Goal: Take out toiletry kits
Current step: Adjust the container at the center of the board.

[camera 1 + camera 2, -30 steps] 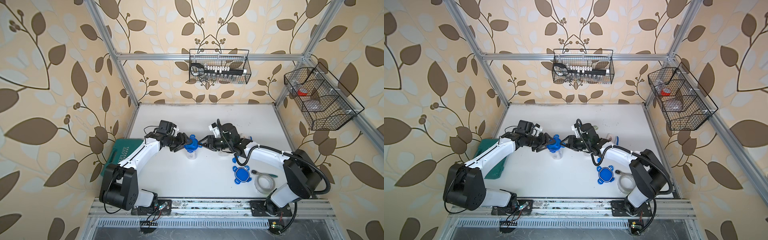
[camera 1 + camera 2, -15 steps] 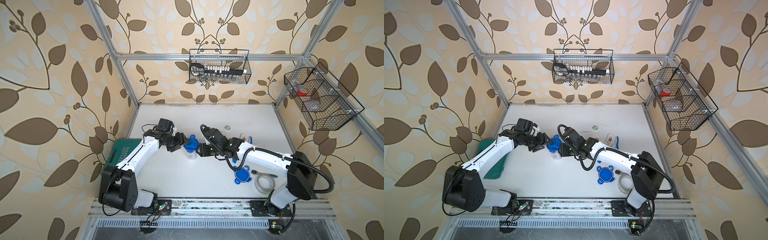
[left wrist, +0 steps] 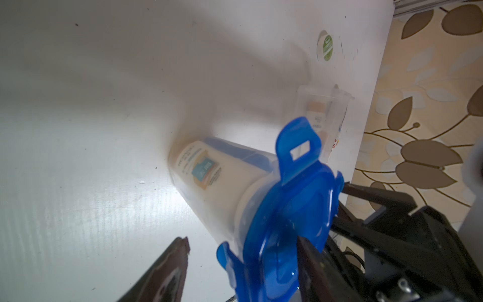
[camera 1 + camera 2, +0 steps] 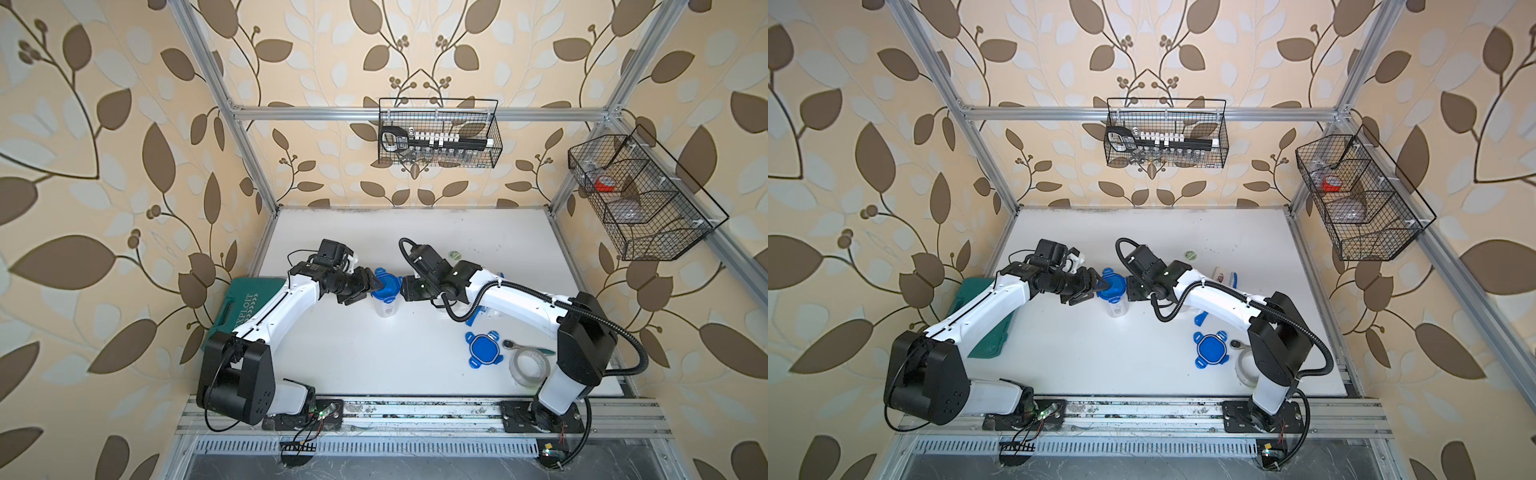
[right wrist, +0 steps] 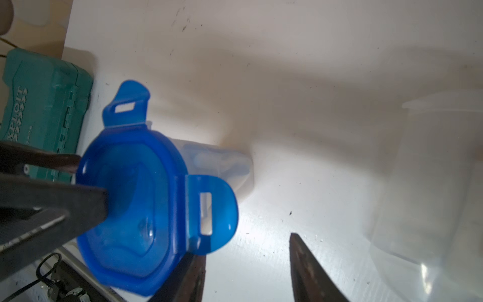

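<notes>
white table [image 4: 374, 374], left gripper [image 4: 372, 289] at jar lid [image 4: 387, 286]

Both top views hang high above the front rail [image 4: 415, 409] and look steeply down on the desk [image 4: 374, 345] toward the back wall [image 4: 332, 174], far enough off to take in both arms whole. They share almost the entire scene. The left wrist camera rides close behind the left pincer [image 3: 243, 251] and faces across the desk toward its right edge, with the lidded jar [image 3: 209, 188] filling the near field and the green-white disc [image 3: 326, 47] farther off. The right wrist camera sits just as close behind the right pincer [image 5: 245, 251], facing the opposite way toward the green case [image 5: 44, 117]. Both wrist views share that jar, seen from opposite sides.
</notes>
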